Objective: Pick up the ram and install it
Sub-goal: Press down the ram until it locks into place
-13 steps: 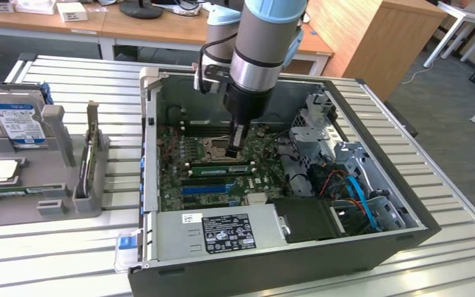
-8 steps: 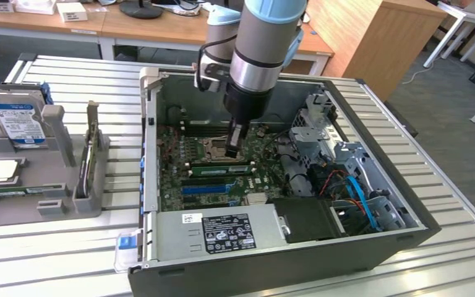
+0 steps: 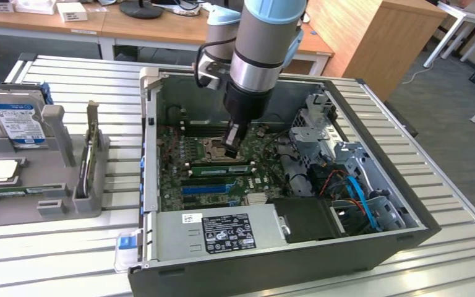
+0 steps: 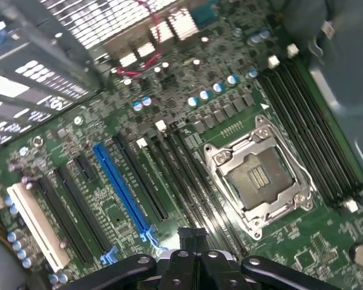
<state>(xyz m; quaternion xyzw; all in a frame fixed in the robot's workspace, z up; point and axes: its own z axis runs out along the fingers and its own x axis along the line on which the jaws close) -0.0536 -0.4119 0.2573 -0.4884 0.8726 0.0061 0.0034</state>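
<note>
My gripper (image 3: 232, 153) hangs inside the open computer case (image 3: 150, 124), its dark fingers shut with nothing visible between them. The fingertips are low over the motherboard, beside the empty processor socket (image 3: 213, 147). Just below them a long narrow green stick, which looks like the ram (image 3: 213, 168), lies along the memory slots. I cannot tell whether the tips touch it. In the wrist view the shut gripper (image 4: 192, 232) stands over the black memory slots (image 4: 181, 175), next to the socket (image 4: 260, 175).
A grey fixture (image 3: 64, 185) at the exterior view's left holds a hard drive (image 3: 15, 120) and a square silver chip (image 3: 0, 170). The power supply (image 3: 221, 229), drive cages (image 3: 336, 154) and cables crowd the case. A blue expansion slot (image 4: 124, 187) runs beside the memory slots.
</note>
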